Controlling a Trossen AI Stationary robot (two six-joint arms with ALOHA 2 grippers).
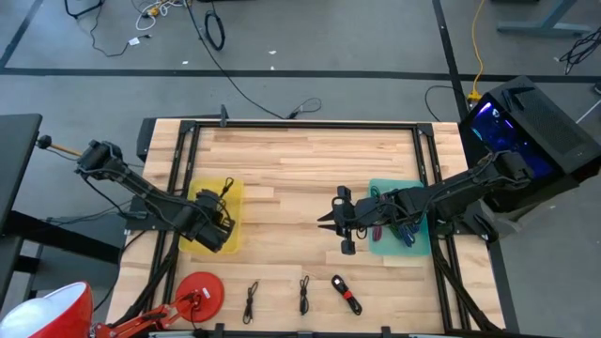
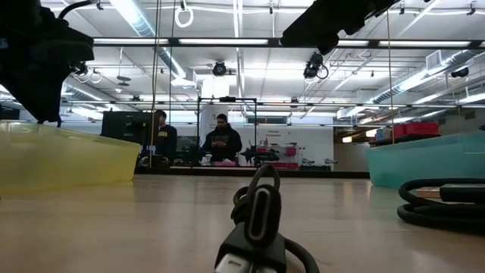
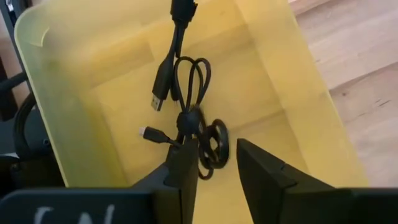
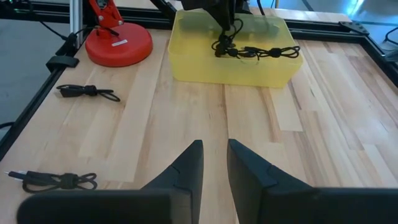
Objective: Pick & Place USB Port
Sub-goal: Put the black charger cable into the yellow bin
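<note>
Left gripper (image 3: pixel 214 165) hung over the yellow bin (image 1: pixel 233 197), jaws narrowly parted around nothing, two cables (image 3: pixel 193 118) lying in it. Three cables (image 1: pixel 302 293) lay nearby on the table (image 1: pixel 291 178). Right gripper (image 4: pixel 214 165) waited, narrow, empty.

Counted: two bins, one yellow bin (image 1: pixel 233 192) and one teal bin (image 1: pixel 387 188). Three bundled cables (image 1: pixel 303 294) lie on the table. One red round base (image 1: pixel 200 297). Two people (image 2: pixel 222 141) stand in the background.
</note>
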